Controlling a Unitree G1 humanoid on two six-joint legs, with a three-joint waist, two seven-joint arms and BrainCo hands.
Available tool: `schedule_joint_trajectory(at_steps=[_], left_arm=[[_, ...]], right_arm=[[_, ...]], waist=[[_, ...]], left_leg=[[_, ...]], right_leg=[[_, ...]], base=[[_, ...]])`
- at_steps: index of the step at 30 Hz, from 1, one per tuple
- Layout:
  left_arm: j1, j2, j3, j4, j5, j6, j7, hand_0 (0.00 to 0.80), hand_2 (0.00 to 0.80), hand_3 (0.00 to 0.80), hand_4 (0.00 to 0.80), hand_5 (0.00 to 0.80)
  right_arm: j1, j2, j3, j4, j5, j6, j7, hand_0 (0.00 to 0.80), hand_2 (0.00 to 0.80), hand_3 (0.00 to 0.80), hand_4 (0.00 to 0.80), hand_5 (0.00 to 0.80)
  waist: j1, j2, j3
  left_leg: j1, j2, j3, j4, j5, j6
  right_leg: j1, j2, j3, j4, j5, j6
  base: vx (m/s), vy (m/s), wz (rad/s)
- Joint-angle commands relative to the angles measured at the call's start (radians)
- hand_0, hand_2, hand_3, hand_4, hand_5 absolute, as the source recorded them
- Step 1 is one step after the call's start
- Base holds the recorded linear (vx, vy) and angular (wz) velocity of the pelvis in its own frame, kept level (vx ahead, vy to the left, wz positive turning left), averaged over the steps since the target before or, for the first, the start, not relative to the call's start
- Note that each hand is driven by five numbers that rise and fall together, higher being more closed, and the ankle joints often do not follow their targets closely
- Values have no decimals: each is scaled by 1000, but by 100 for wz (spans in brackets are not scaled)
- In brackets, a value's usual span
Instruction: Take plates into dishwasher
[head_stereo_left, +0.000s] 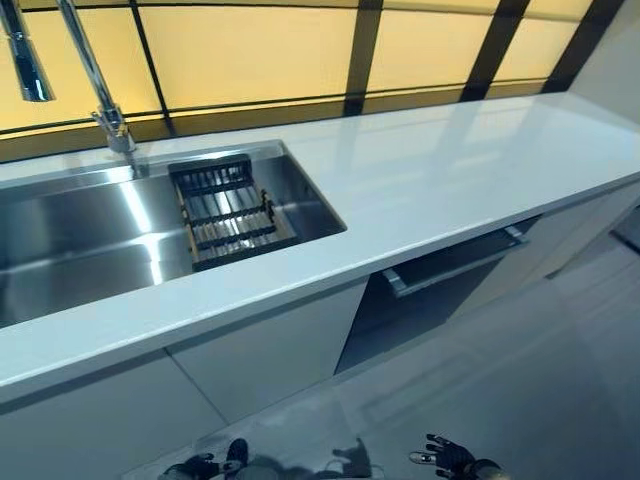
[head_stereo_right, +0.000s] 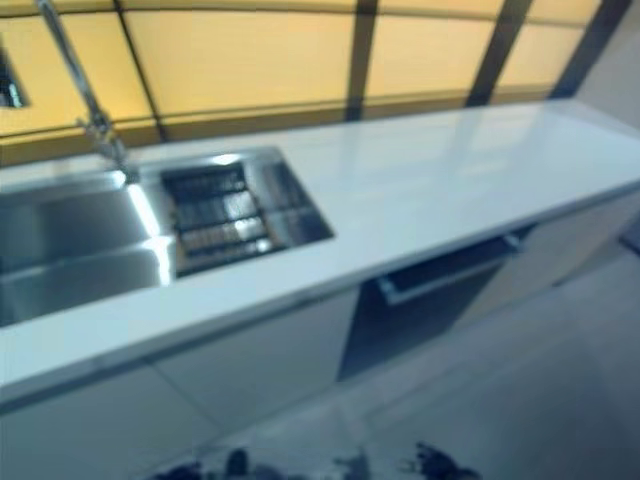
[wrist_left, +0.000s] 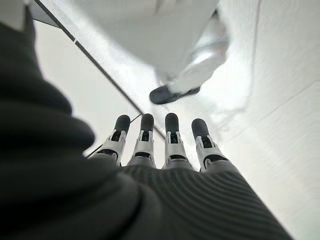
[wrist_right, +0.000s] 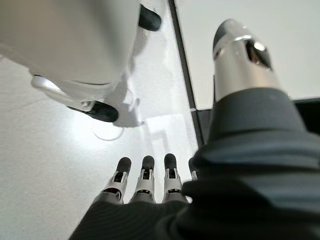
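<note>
- Sitting inside the stainless steel sink (head_stereo_left: 70, 235): a dark slatted drain rack (head_stereo_left: 228, 210); no plates are visible in it.
- Dark dishwasher opening (head_stereo_left: 430, 285) under the white countertop (head_stereo_left: 450, 170), ajar.
- Left hand (wrist_left: 160, 145) and right hand (wrist_right: 145, 185): fingers straight, empty, over the floor.

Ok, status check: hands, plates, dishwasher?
Left robot hand and right robot hand open, empty, hanging low. No plates visible; rack in sink bare. Dishwasher door ajar under countertop.

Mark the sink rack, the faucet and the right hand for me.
sink rack (head_stereo_left: 228, 212), left eye view, its middle bars.
faucet (head_stereo_left: 112, 122), left eye view, base of its neck.
right hand (wrist_right: 145, 186), right wrist view, on a straight finger.
</note>
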Motion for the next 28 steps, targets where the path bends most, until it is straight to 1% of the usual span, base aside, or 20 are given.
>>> schedule_joint_trajectory(at_steps=[1,3,4,5,6,8,9,12,14,16,19,20,21,22,23,24,25,26,27,28], left_arm=[[-53,31,16,-41,-25,-24,-39,0,0,0,0,0],[-54,25,19,-45,-28,-18,-44,0,0,0,0,0],[-56,20,20,-50,-28,-7,-47,0,0,0,0,0],[-55,17,21,-49,-23,-5,-49,0,0,0,0,0],[-52,15,24,-51,-23,1,-53,0,0,0,0,0],[-44,9,32,-50,-27,8,-56,0,0,0,0,0],[-43,8,35,-50,-28,11,-58,0,0,0,0,0],[-41,-3,43,-43,-5,16,-74,0,0,0,0,0],[-47,-6,44,-38,5,6,-83,0,0,0,0,0],[-54,-12,42,-39,0,-8,-89,0,0,0,0,0],[-61,-20,26,-42,0,-37,-93,0,0,0,0,0],[-65,-19,24,-42,2,-42,-99,0,0,0,0,0],[-68,-19,21,-41,11,-43,-95,0,0,0,0,0],[-70,-15,14,-39,14,-44,-93,0,0,0,0,0],[-73,-10,11,-38,26,-43,-92,0,0,0,0,0],[-82,5,4,-30,35,-33,-84,0,0,0,0,0],[-88,14,2,-21,32,-27,-80,0,0,0,0,0],[-93,24,6,-15,25,-14,-76,0,0,0,0,0],[-93,26,7,-14,25,-13,-76,0,0,0,0,0],[-83,37,15,-3,16,-5,-65,0,0,0,0,0]], right_arm=[[-77,2,-11,-13,-19,6,0,0,0,0,0,0],[-75,0,-18,-10,-28,9,-1,0,0,0,0,0],[-71,1,-23,-6,-40,9,1,0,0,0,0,0],[-69,1,-26,-3,-42,9,2,0,0,0,0,0],[-68,1,-30,2,-46,14,6,0,0,0,0,0],[-67,5,-39,7,-60,19,9,0,0,0,0,0],[-66,6,-40,8,-65,18,10,0,0,0,0,0],[-64,15,-48,9,-71,15,14,0,0,0,0,0],[-62,16,-52,7,-76,18,17,0,0,0,0,0],[-60,15,-55,4,-82,25,15,0,0,0,0,0],[-57,10,-65,2,-90,34,14,0,0,0,0,0],[-54,10,-67,3,-91,32,12,0,0,0,0,0],[-54,13,-67,3,-89,28,14,0,0,0,0,0],[-55,18,-65,2,-85,27,12,0,0,0,0,0],[-55,24,-64,0,-72,28,7,0,0,0,0,0],[-53,34,-59,-10,-43,23,-4,0,0,0,0,0],[-52,38,-55,-14,-42,19,-4,0,0,0,0,0],[-51,40,-53,-13,-46,9,-6,0,0,0,0,0],[-51,41,-53,-14,-47,8,-6,0,0,0,0,0],[-48,42,-55,-19,-49,7,-2,0,0,0,0,0]], waist=[[9,-81,71],[2,-81,69],[-5,-84,63],[-9,-90,59],[-11,-97,52],[-12,-104,41],[-13,-106,39],[-23,-117,22],[-30,-125,16],[-36,-130,9],[-47,-131,3],[-55,-138,-3],[-61,-138,-4],[-64,-137,1],[-64,-140,7],[-67,-150,25],[-68,-153,33],[-67,-151,45],[-67,-150,46],[-62,-145,55]], left_leg=[[-8,-103,69,30,97,-76],[4,-127,95,64,66,-68],[20,-150,118,93,34,-58],[26,-169,128,125,6,-51],[38,-197,127,152,-26,-42],[55,-233,116,194,-60,-32],[58,-239,116,202,-66,-30],[65,-265,128,287,-76,-27],[61,-273,133,347,-81,-29],[60,-278,135,394,-93,-30],[89,-265,139,380,-105,-29],[136,-272,148,341,-164,-15],[188,-280,154,255,-211,3],[215,-281,154,204,-226,15],[219,-286,154,183,-223,23],[232,-285,147,142,-219,32],[238,-285,141,117,-212,35],[248,-289,127,65,-188,34],[251,-290,126,59,-184,34],[259,-294,126,25,-160,33]], right_leg=[[71,-98,-37,-27,18,11],[66,-102,-62,-33,22,6],[60,-105,-83,-37,28,2],[57,-108,-89,-41,33,1],[54,-107,-90,-49,42,-1],[54,-103,-84,-66,57,0],[53,-102,-82,-69,60,1],[53,-97,-70,-96,82,3],[52,-99,-62,-111,95,4],[46,-105,-56,-118,107,6],[30,-112,-51,-111,127,17],[1,-131,-54,-106,146,33],[-40,-144,-53,-95,170,57],[-72,-150,-47,-75,185,75],[-96,-161,-46,-69,210,94],[-138,-175,-52,-63,261,125],[-152,-178,-53,-68,284,135],[-162,-177,-59,-89,309,144],[-163,-177,-61,-91,311,145],[-181,-180,-89,-85,330,152]], base=[[-223,-128,73],[-186,-74,55],[-191,-64,31],[-234,-63,39],[-191,-31,44],[-177,-4,31],[-196,38,23],[-247,65,39],[-282,130,54],[-324,207,15],[-351,296,21],[-310,346,75],[-303,365,92],[-218,246,68],[-328,212,38],[-341,150,9],[-419,197,4],[-261,137,4],[-355,215,6],[-228,134,7]])
